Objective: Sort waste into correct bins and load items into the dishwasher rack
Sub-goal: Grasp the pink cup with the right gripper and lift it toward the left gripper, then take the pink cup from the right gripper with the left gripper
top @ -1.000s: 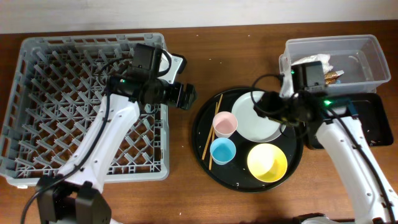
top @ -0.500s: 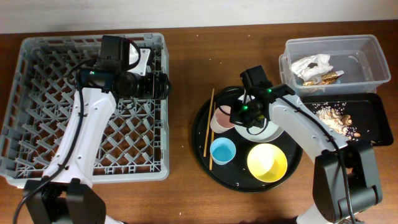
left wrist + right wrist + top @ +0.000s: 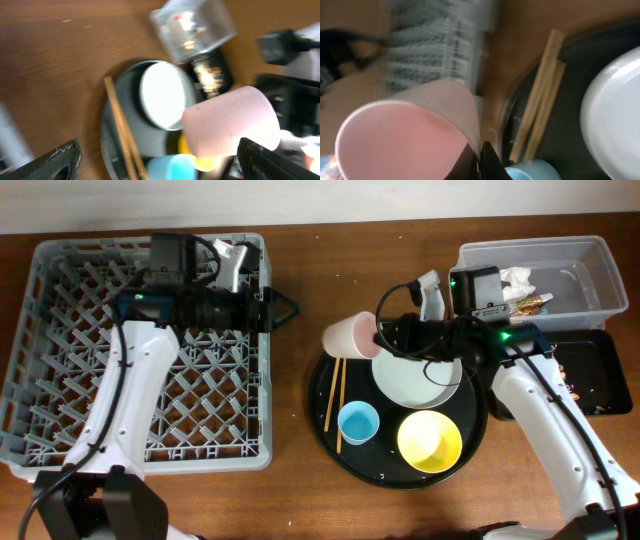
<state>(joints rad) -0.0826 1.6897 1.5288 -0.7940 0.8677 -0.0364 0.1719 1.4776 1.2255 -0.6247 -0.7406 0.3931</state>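
Note:
My right gripper [image 3: 384, 336] is shut on the rim of the small pink cup [image 3: 349, 335], holding it on its side above the left edge of the round tray. In the right wrist view the fingers [image 3: 481, 156] pinch the pink cup's [image 3: 405, 131] wall. My left gripper [image 3: 281, 311] stands open at the right edge of the grey dishwasher rack [image 3: 60, 360], pointing at the cup and apart from it. Its wrist view shows the pink cup [image 3: 231, 120] beyond the right fingertip. The white plate [image 3: 415, 372], blue cup [image 3: 358, 422], yellow bowl [image 3: 430, 440] and chopsticks [image 3: 333, 395] lie on the tray.
The large round black tray [image 3: 320, 425] sits mid-table. At the back right, the clear tub [image 3: 585, 275] holds a white napkin [image 3: 516, 277] and a shiny wrapper [image 3: 536, 302]. The shallow black tray [image 3: 600, 375] beside it holds crumbs. Bare wood separates rack and round tray.
My right gripper has shut on the pink cup's rim and lifted it off the tray, leftward. My left gripper has risen a little at the rack's right edge.

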